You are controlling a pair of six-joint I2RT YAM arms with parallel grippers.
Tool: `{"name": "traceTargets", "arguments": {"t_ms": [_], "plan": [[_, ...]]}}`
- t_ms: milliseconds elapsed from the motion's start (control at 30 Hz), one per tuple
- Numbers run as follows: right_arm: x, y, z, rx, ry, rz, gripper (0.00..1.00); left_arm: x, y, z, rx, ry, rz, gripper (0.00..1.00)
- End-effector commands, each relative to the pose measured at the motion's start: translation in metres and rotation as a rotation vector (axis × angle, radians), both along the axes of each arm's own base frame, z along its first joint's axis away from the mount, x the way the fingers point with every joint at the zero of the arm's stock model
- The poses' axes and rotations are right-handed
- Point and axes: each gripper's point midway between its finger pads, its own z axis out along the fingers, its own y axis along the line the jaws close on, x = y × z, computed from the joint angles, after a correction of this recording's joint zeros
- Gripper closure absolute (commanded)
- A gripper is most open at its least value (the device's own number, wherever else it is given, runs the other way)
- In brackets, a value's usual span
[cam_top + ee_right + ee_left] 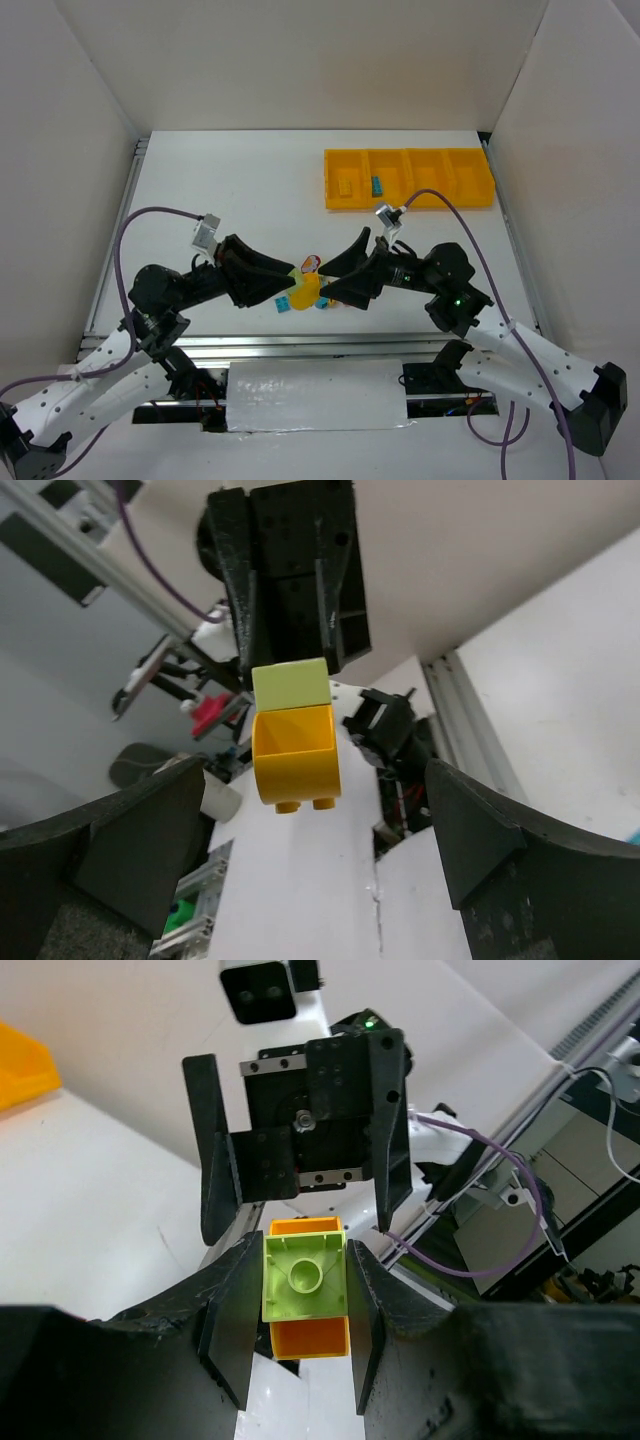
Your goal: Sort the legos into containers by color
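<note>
My left gripper (305,1295) is shut on a light green lego (305,1278) that is stuck to a yellow rounded lego (312,1337). It holds the pair above the table near its front middle (305,287). My right gripper (310,850) is wide open and empty, facing the pair from close by (335,285). In the right wrist view the green lego (291,687) sits above the yellow one (295,755), between my open fingers but touching neither. The yellow tray of containers (408,205) lies at the back right. It holds a yellow lego (345,187) and a blue lego (377,184).
A blue lego (284,303) and another small one (322,303) lie on the table under the grippers. A red and white piece (311,263) lies just behind them. White walls enclose the table on three sides.
</note>
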Motion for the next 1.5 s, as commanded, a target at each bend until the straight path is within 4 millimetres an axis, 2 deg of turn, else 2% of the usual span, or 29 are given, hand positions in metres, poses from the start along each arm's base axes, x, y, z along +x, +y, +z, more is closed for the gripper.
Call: {"name": "traceTargets", "arguments": {"t_ms": [0, 200, 333, 433, 467, 533, 567, 600, 667, 767, 800, 833, 867, 933, 1033, 1133, 1200, 1300, 1333, 1367, 1400, 1433, 1467], "plan": [[-0.022, -0.002, 0.025, 0.108, -0.058, 0.122, 0.02, -0.023, 0.010, 0.038, -0.107, -0.151, -0.050, 1.00], [-0.026, 0.005, 0.027, 0.124, -0.091, 0.133, 0.07, -0.009, 0.008, 0.033, -0.085, -0.090, -0.002, 1.00], [-0.024, 0.016, 0.025, 0.079, -0.109, 0.074, 0.07, -0.003, 0.004, 0.030, -0.073, -0.056, 0.010, 1.00], [-0.025, 0.020, 0.027, 0.080, -0.117, 0.083, 0.13, -0.001, 0.003, 0.029, -0.074, -0.050, 0.011, 1.00], [-0.023, 0.023, 0.025, 0.073, -0.111, 0.085, 0.25, -0.001, 0.003, 0.029, -0.076, -0.048, 0.011, 1.00], [-0.024, 0.025, 0.027, 0.079, -0.119, 0.095, 0.39, -0.001, 0.003, 0.030, -0.078, -0.045, 0.011, 1.00], [-0.024, 0.026, 0.026, 0.078, -0.118, 0.103, 0.54, 0.000, 0.003, 0.029, -0.076, -0.043, 0.012, 1.00], [-0.024, 0.027, 0.026, 0.081, -0.119, 0.105, 0.65, -0.001, 0.003, 0.029, -0.075, -0.043, 0.010, 1.00], [-0.022, 0.028, 0.025, 0.076, -0.119, 0.099, 1.00, 0.000, 0.002, 0.028, -0.071, -0.039, 0.009, 1.00], [-0.023, 0.027, 0.024, 0.073, -0.128, 0.101, 1.00, -0.003, 0.003, 0.029, -0.062, -0.044, 0.005, 1.00], [-0.025, 0.027, 0.023, 0.068, -0.126, 0.106, 1.00, -0.002, 0.003, 0.028, -0.056, -0.048, 0.006, 0.94], [-0.024, 0.027, 0.023, 0.064, -0.127, 0.103, 1.00, -0.003, 0.003, 0.027, -0.049, -0.048, 0.002, 0.83], [-0.025, 0.025, 0.025, 0.064, -0.138, 0.101, 1.00, -0.003, 0.002, 0.025, -0.038, -0.042, -0.002, 0.53], [-0.024, 0.024, 0.027, 0.059, -0.140, 0.087, 1.00, -0.005, 0.000, 0.024, -0.019, -0.046, -0.016, 0.36], [-0.023, 0.023, 0.025, 0.046, -0.136, 0.078, 1.00, -0.003, -0.004, 0.020, -0.001, -0.039, -0.029, 0.30], [-0.020, 0.024, 0.024, 0.032, -0.129, 0.062, 1.00, -0.003, -0.006, 0.016, 0.009, -0.031, -0.037, 0.31], [-0.019, 0.023, 0.023, 0.029, -0.128, 0.052, 1.00, -0.001, -0.007, 0.012, 0.022, -0.021, -0.036, 0.38], [-0.017, 0.022, 0.023, 0.026, -0.121, 0.043, 1.00, 0.000, -0.007, 0.010, 0.035, -0.016, -0.029, 0.39], [-0.016, 0.022, 0.025, 0.027, -0.122, 0.033, 1.00, 0.001, -0.007, 0.009, 0.037, -0.015, -0.027, 0.44], [-0.014, 0.022, 0.024, 0.023, -0.119, 0.025, 1.00, 0.001, -0.007, 0.009, 0.039, -0.017, -0.024, 0.53], [-0.014, 0.023, 0.023, 0.014, -0.115, 0.025, 1.00, 0.001, -0.007, 0.009, 0.040, -0.019, -0.024, 0.64], [-0.013, 0.023, 0.022, 0.010, -0.116, 0.021, 1.00, 0.002, -0.007, 0.010, 0.045, -0.014, -0.020, 0.83], [-0.012, 0.024, 0.021, 0.001, -0.112, 0.020, 1.00, 0.003, -0.007, 0.010, 0.048, -0.018, -0.012, 0.94]]}}
